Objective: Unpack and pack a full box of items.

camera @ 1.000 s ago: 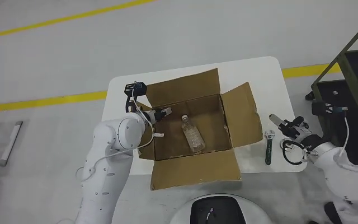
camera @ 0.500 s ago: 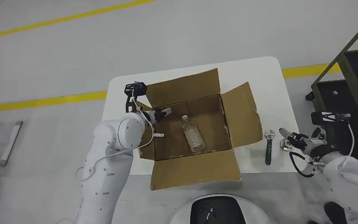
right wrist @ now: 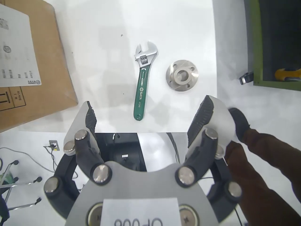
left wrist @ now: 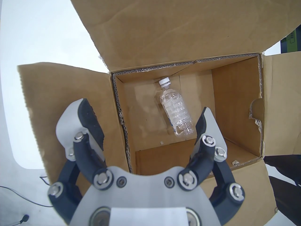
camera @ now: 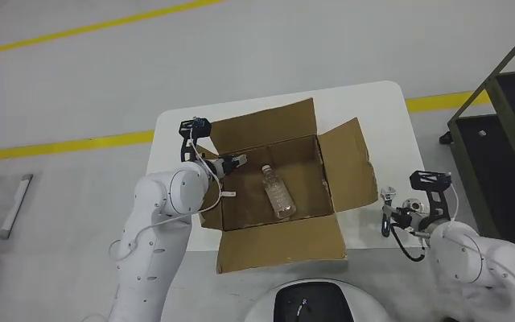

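White table (camera: 354,105), open cardboard box (camera: 265,133) at centre. Packing is under way, I judge: wrench (right wrist: 143,81) and flange (right wrist: 182,75) lie out at the box's 3 o'clock, while the bottle (left wrist: 175,110) lies flat inside. Left gripper (left wrist: 145,112) hangs over the 9 o'clock rim, spread wide and empty. Right gripper (right wrist: 148,106) sits near the wrench, likewise. Next: right drops down and spans the wrench.

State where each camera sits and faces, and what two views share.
Top view: above the arms, looking down at the table and open box; both arms show.
Left wrist view: on the left wrist, facing the bottle in the box; open left gripper shows.
Right wrist view: on the right wrist, facing the wrench and metal ring; open right gripper shows.
Shared: top and left wrist views show the bottle.
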You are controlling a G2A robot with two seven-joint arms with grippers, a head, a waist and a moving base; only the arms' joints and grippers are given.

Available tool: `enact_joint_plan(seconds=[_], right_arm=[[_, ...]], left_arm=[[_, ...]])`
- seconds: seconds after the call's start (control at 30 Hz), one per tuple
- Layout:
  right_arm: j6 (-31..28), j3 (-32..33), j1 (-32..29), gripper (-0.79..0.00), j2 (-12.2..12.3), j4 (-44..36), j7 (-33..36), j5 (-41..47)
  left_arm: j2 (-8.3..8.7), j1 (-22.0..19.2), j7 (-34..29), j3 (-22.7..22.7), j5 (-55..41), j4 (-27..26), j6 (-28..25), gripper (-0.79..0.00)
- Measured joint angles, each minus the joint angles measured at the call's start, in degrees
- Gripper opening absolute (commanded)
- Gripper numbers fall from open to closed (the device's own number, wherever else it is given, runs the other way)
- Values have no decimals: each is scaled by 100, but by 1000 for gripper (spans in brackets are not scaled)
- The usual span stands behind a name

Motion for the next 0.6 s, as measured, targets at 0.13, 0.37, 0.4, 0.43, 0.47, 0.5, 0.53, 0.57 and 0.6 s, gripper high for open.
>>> enact_joint_plan(seconds=[0.13,0.37,0.4,0.43,0.47,0.5,0.53,0.57,0.6], right_arm=[[181,-224,530,0,-29,290,414,-10],[204,-237,558,0,-29,296,434,-13],[204,-237,558,0,-29,296,434,-13],[204,-237,558,0,-29,296,434,-13],[204,-237,558,0,-29,296,434,-13],[192,-236,546,0,-27,306,412,-34],[166,-244,525,0,-24,325,356,-115],[145,-263,515,0,-23,334,306,-231],[159,-295,533,0,-26,345,302,-325]], left_arm=[[0,0,0,0,0,0,0,0],[0,0,0,0,0,0,0,0],[0,0,0,0,0,0,0,0],[0,0,0,0,0,0,0,0],[0,0,0,0,0,0,0,0],[0,0,0,0,0,0,0,0],[0,0,0,0,0,0,0,0],[0,0,0,0,0,0,0,0],[0,0,0,0,0,0,0,0]])
